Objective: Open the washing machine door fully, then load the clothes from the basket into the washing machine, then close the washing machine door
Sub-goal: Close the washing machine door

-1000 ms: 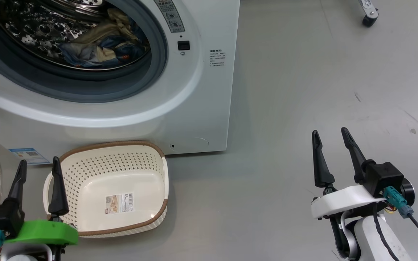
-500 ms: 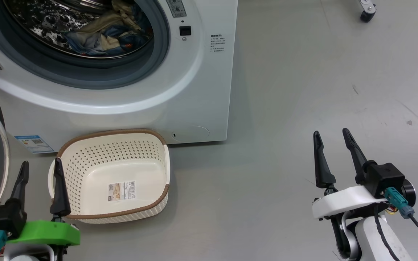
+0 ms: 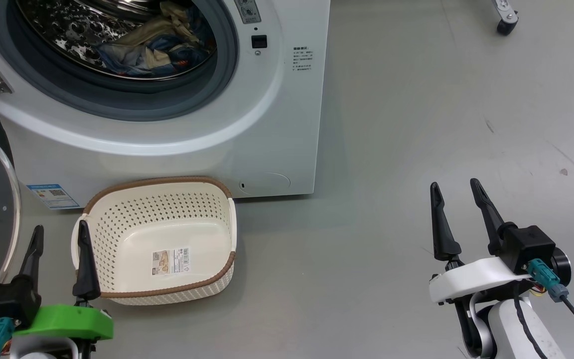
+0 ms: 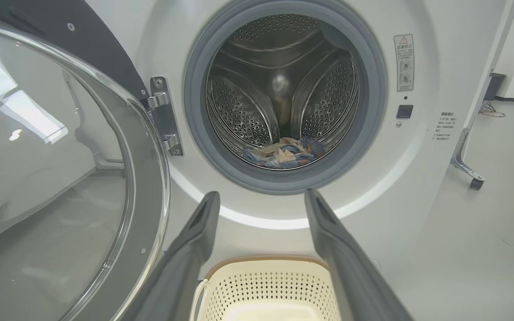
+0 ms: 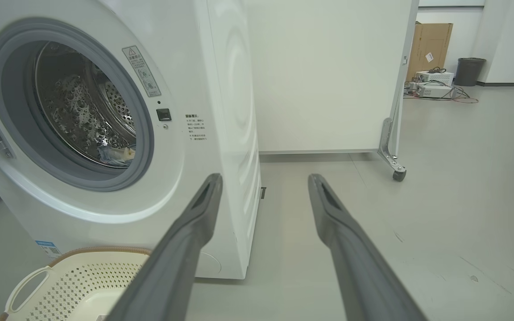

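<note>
**A:** Where are the clothes (image 3: 152,47)?

**B:** In the washing machine (image 3: 287,124), a blue and cream heap low in the steel drum. The basket (image 3: 157,180) sits on the floor just in front of it, with a barcode label (image 3: 171,261) on its bottom.

**A:** Can you read it?

**B:** Bars and a small brownish picture, but the print is too small. The grey label text (image 3: 303,60) right of the mouth is too small as well. The blue sticker (image 3: 53,196) carries a QR-like square. The warning label (image 4: 404,62) has a red triangle on top.

**A:** And the door?

**B:** The washing machine door (image 4: 60,178) is swung open to the left on its hinge.

**A:** Grippers?

**B:** The left gripper (image 3: 61,228) hangs near the basket's left end, fingers spread. The right gripper (image 3: 455,183) is over floor well to the right, fingers also apart.
</note>
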Motion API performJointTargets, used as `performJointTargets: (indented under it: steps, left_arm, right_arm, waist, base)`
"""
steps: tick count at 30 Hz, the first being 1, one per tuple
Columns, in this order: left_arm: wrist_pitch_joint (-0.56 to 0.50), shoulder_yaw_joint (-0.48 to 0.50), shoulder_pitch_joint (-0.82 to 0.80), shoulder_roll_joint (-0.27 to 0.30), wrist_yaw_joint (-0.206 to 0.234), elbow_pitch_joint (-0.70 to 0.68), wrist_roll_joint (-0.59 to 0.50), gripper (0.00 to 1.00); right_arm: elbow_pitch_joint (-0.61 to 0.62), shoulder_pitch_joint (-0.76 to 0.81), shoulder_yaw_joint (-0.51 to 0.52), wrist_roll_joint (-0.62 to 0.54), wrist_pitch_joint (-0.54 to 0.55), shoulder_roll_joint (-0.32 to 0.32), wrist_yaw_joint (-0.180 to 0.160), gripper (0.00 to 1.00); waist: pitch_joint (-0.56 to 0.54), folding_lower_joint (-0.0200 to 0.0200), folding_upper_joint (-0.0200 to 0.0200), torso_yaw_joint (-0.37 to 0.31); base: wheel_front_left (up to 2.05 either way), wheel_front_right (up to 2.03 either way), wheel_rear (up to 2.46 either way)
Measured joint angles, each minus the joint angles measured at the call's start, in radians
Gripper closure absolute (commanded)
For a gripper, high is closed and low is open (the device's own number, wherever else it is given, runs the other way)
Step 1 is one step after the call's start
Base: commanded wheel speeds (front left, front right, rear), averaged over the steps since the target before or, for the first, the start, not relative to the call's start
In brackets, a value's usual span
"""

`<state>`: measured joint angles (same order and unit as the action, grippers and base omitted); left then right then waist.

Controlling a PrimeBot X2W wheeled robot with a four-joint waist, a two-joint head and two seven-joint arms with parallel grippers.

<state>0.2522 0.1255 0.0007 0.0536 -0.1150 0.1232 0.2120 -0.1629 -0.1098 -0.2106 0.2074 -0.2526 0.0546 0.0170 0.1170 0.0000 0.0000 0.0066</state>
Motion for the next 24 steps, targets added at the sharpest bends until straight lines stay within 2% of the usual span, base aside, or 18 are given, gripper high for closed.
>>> performJointTargets:
  steps: [17,24]
  left_arm:
    - [0.000,-0.009,0.000,-0.002,-0.003,-0.002,-0.009,0.00]
    - [0.000,-0.013,-0.001,-0.004,-0.003,-0.002,-0.010,0.00]
  right_arm:
    - [0.000,0.012,0.008,-0.008,0.000,-0.001,0.002,0.00]
    - [0.004,0.015,0.024,-0.011,0.000,-0.002,0.001,0.00]
  waist:
    - [0.005,0.0000,0.0000,0.013]
    - [0.009,0.0000,0.0000,0.045]
  base:
    - [0.00,0.00,0.00]
    - [0.00,0.00,0.00]
